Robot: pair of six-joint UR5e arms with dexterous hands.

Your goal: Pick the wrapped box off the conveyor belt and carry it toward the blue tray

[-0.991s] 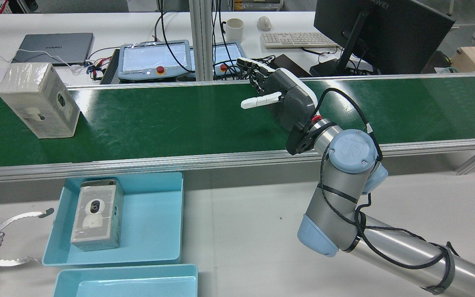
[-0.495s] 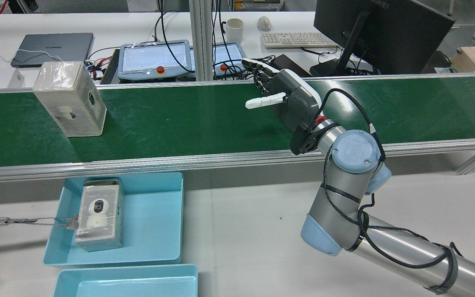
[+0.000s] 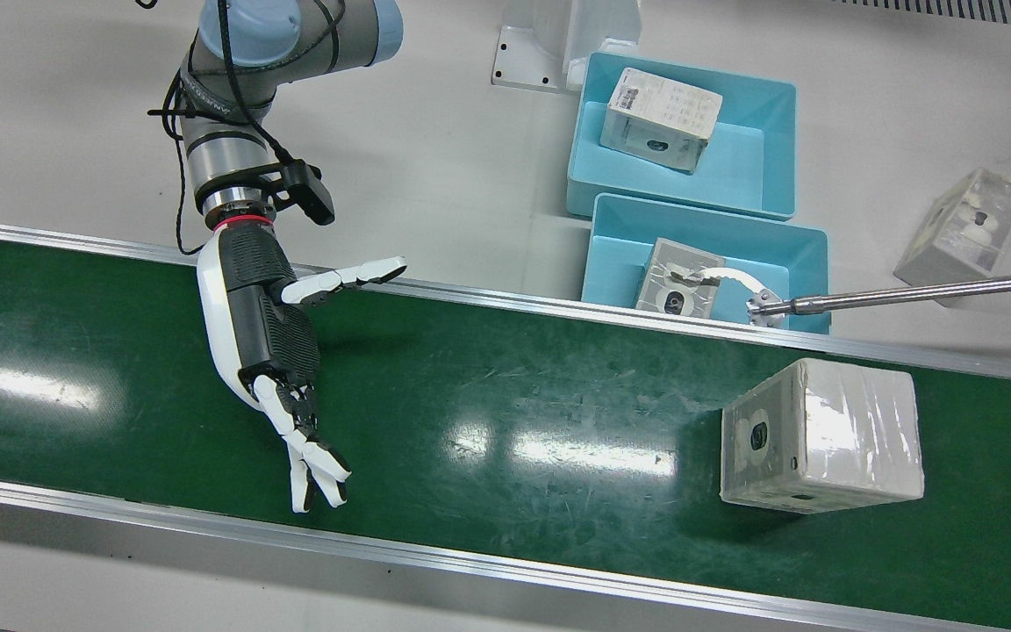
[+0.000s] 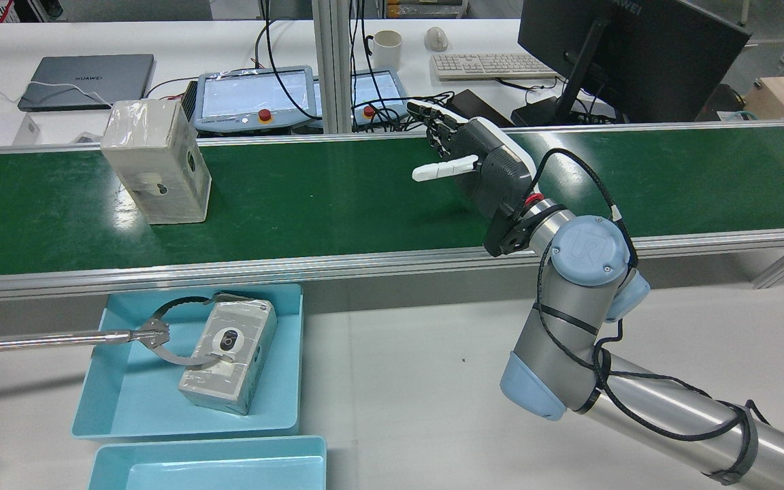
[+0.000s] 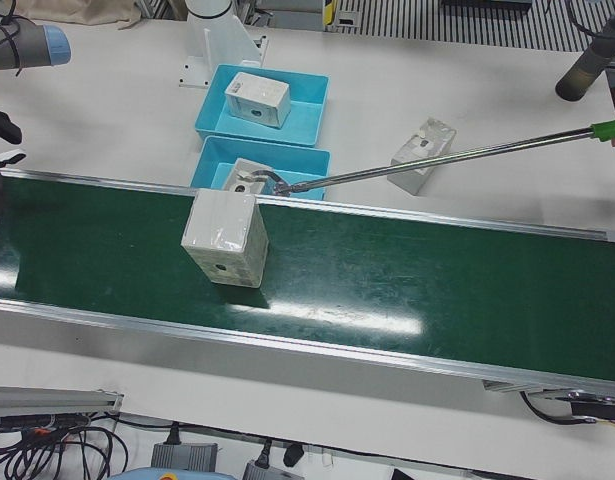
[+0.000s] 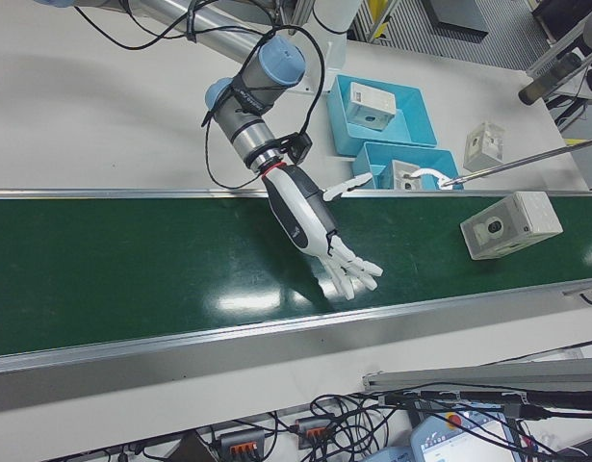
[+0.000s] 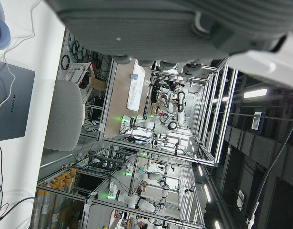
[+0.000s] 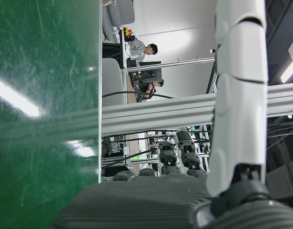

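Now the right hand (image 3: pixel 273 351) waits wide and empty over the conveyor belt (image 3: pixel 488 439); the wrapped box (image 3: pixel 821 436) is well apart. It looks set to catch the box; the left hand is open, though whether it is moving I cannot tell.

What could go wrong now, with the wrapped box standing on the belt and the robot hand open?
The wrapped box stands tall, apart from the open right robot hand; a sideways touch may tip it. Its film looks glossy, so fingers might slip. The reacher tool working in the blue tray could obstruct delivery.
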